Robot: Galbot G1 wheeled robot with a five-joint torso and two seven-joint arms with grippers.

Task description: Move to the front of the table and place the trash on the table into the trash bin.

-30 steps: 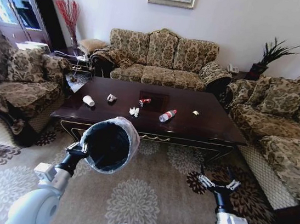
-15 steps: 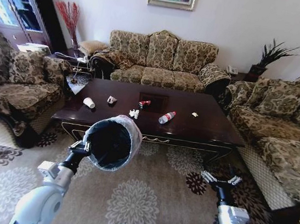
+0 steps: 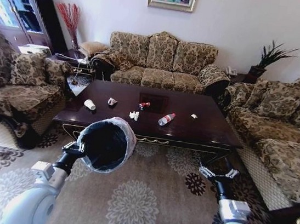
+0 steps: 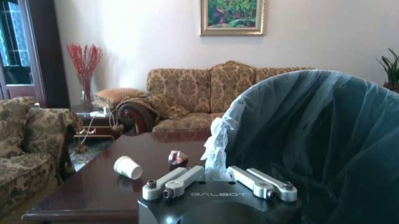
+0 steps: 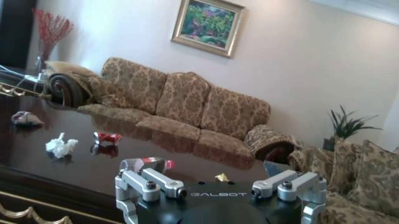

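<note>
In the head view, one bench was seen ahead at 12 o'clock, with three sofas set around it. Six pieces of trash were counted on its dark top: one paper cup lying on its side at the 9 o'clock end, one small crumpled wrapper beside it, one white paper wad, one crushed red can just behind the wad, one clear bottle with a red cap, and one tiny wrapper toward 3 o'clock. One trash bin, lined with a whitish bag, was held tilted above the carpet in front of the bench's near edge, pinched at its rim by the left pincer. The right pincer was held over the carpet at 4 o'clock, its fingers spread and nothing between them.

In the left wrist view, the left pincer was seen pressed together on the bag-covered rim of the bin; the cup and the crumpled wrapper lay on the bench beyond.

In the right wrist view, the right pincer was seen spread, with the wad, the can, the bottle and the tiny wrapper on the bench beyond it.
</note>
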